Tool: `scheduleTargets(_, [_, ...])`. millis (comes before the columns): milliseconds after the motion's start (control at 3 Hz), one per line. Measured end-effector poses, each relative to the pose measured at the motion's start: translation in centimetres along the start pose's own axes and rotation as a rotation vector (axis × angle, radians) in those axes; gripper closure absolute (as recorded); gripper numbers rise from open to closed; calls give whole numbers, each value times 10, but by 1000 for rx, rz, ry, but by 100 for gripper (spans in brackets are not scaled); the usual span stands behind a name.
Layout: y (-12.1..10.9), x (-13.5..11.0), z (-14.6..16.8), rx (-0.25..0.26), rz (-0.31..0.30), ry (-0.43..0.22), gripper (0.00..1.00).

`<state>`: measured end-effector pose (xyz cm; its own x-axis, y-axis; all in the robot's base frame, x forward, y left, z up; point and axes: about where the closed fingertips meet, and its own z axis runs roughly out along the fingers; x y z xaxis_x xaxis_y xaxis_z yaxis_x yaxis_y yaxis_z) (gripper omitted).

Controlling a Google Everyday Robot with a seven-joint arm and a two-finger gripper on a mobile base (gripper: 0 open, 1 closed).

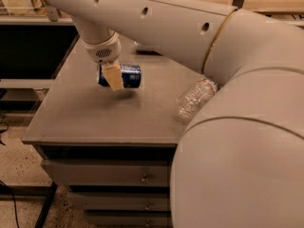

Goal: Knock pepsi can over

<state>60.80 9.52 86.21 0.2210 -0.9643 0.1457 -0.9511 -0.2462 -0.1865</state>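
The pepsi can (129, 76) is dark blue and lies on its side on the grey table top (80, 113), towards the back left. My gripper (112, 78) hangs from the white arm directly in front of the can's left part and covers it. Gripper and can overlap in this view, and I cannot tell whether they touch. The can's logo and silver top are hidden.
A clear plastic bottle (194, 98) lies on its side at the table's right, partly behind my arm (247, 141). Drawers (109, 172) sit under the table top. A dark shelf unit (28, 51) stands to the left. The floor (14, 175) shows at the lower left.
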Motion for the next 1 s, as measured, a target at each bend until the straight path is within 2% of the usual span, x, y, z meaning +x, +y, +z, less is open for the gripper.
scheduleTargets(333, [-1, -3, 0, 6, -1, -7, 13])
scheduleTargets(667, [-2, -3, 1, 12, -1, -12, 0])
scheduleTargets(1000, [-2, -4, 1, 12, -1, -12, 0])
